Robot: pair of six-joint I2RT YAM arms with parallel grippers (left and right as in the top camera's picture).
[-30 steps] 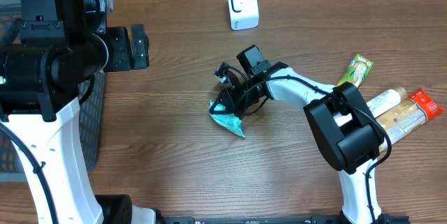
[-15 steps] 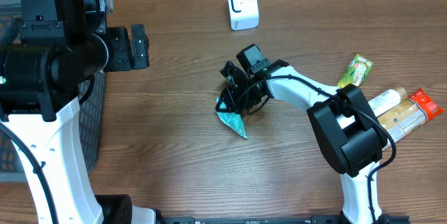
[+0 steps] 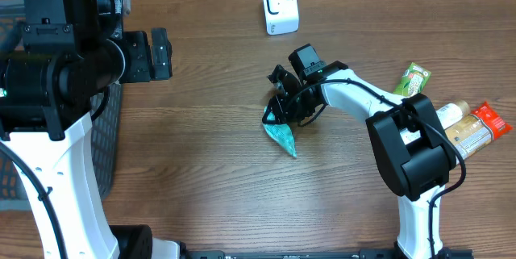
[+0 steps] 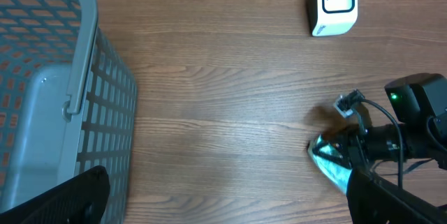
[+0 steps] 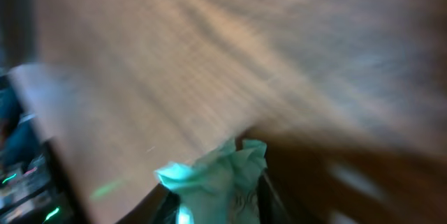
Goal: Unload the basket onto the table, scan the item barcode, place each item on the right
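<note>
Gripping a teal packet (image 3: 281, 136), the right claw (image 3: 277, 117) stands near the middle of the counter (image 3: 201, 170), and its jaws are narrowed on the packet's upper end. In the overhead view the packet trails down and to the right from the claw, its lower tip close to or on the wood; contact cannot be confirmed. In the right wrist view the crumpled teal film (image 5: 218, 172) sits between the two dark fingers (image 5: 267, 195). This view is blurred by motion, so no print or barcode on the packet can be read.

The barcode scanner (image 3: 280, 6), a small white upright unit with a dark-outlined window, stands at the far edge of the counter, well apart from the packet. No marking on it is legible.

The left claw (image 3: 149, 55) hangs over the left part of the counter with its jaws spread wide and nothing between them. In the left wrist view a grey perforated basket (image 4: 49, 105) lies to the left.

At the right edge of the counter lie a green snack packet (image 3: 412, 80), a beige tube (image 3: 449, 116) and a beige tube with an orange-red end (image 3: 491, 119), side by side. Their labels are too small to read.
</note>
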